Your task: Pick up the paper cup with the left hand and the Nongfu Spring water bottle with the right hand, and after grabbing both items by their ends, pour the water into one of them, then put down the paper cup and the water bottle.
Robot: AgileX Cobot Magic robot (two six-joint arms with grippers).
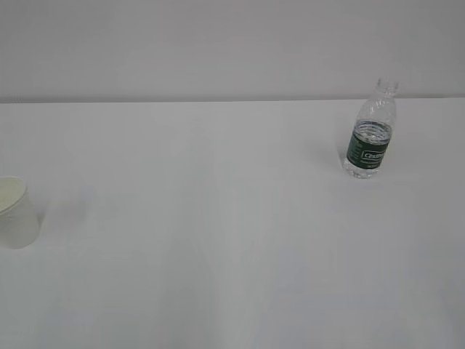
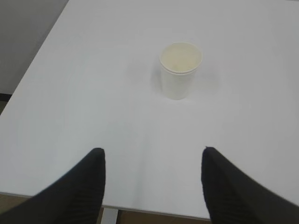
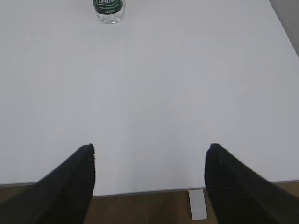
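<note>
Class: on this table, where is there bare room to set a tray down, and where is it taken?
Free: the wide white stretch between the paper cup at the left edge and the water bottle far right. Nothing is crowded; only those two spots are taken.

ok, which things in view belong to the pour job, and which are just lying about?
Job:
- cup, upright, untouched
- bottle, upright, uncapped, untouched
- left pincer, open, empty
- right pincer, open, empty

Lying about:
- nothing else on the table

Bare table (image 1: 218, 240) lies between paper cup (image 1: 14, 212) and bottle (image 1: 370, 138).
</note>
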